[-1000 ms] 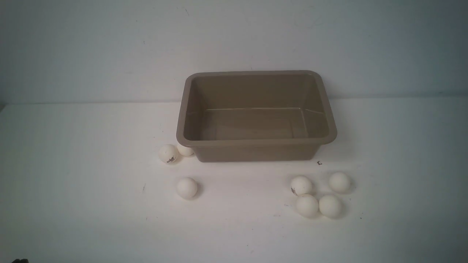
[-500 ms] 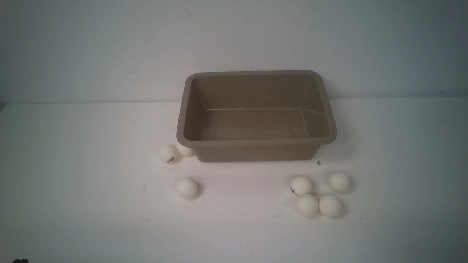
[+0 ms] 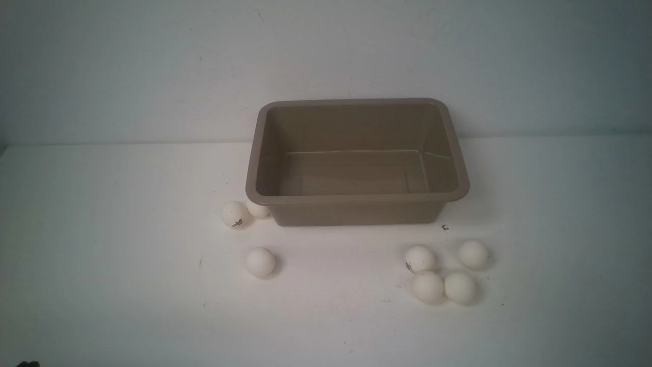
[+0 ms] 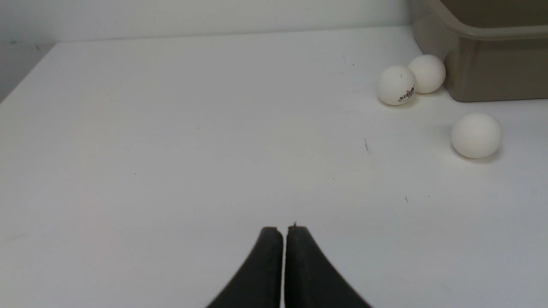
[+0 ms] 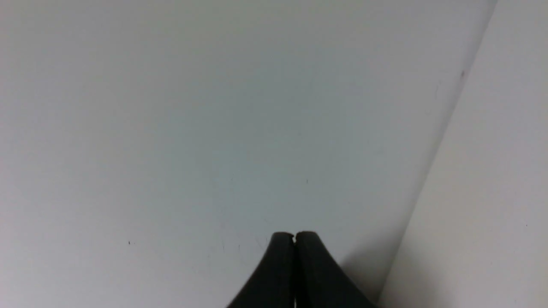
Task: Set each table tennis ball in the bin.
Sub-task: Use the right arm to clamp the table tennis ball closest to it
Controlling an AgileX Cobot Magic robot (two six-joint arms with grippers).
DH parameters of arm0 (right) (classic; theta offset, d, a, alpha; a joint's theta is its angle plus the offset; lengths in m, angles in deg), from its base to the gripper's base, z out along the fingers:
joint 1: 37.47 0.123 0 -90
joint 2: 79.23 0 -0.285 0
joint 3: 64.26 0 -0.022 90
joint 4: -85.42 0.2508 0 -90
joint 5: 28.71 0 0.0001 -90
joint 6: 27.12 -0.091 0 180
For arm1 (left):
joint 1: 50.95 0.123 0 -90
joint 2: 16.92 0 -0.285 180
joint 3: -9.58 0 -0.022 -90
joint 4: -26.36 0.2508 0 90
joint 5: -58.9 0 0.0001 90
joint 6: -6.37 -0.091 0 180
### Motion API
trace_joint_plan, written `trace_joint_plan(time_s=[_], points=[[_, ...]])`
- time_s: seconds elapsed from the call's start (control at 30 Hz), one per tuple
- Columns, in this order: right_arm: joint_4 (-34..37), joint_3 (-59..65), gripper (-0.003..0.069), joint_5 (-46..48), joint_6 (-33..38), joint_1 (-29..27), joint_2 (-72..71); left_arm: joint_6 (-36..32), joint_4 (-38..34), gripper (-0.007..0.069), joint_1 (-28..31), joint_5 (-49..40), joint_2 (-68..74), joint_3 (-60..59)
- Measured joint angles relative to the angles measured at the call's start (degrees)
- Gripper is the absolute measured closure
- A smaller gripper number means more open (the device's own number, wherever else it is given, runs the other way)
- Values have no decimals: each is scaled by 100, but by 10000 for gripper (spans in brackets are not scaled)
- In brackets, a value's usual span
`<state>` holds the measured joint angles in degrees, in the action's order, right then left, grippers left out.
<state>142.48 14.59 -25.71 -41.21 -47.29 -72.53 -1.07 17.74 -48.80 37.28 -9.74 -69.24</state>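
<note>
The taupe bin (image 3: 356,193) stands empty at the table's middle back. Three white table tennis balls lie left of its front: one with a dark logo (image 3: 235,214) (image 4: 396,85), one against the bin's corner (image 3: 258,209) (image 4: 427,73), one plain ball nearer me (image 3: 260,262) (image 4: 475,135). Several more balls cluster at the front right, among them a marked one (image 3: 419,258) and a plain one (image 3: 472,254). My left gripper (image 4: 284,229) is shut and empty, well short of the left balls. My right gripper (image 5: 294,234) is shut and empty over bare white surface; no ball shows in its view.
The white table (image 3: 102,255) meets a pale wall (image 3: 153,66) behind the bin. A small dark mark (image 3: 445,227) sits on the table by the bin's front right corner. In the right wrist view an edge (image 5: 436,162) runs between two white surfaces.
</note>
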Motion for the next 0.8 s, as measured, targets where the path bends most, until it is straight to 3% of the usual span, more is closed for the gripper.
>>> trace_joint_plan(time_s=[0.5,0.6,0.73,0.8], points=[[113,0,675,-51,546,0,0,14,-40,629,0,-5,0,0],[112,0,675,-40,633,0,0,356,-889,629,0,138,0,0],[-32,0,675,142,993,0,0,1269,-3303,629,0,524,0,0],[-193,-44,675,627,1586,0,0,1526,-4470,629,0,946,0,0]])
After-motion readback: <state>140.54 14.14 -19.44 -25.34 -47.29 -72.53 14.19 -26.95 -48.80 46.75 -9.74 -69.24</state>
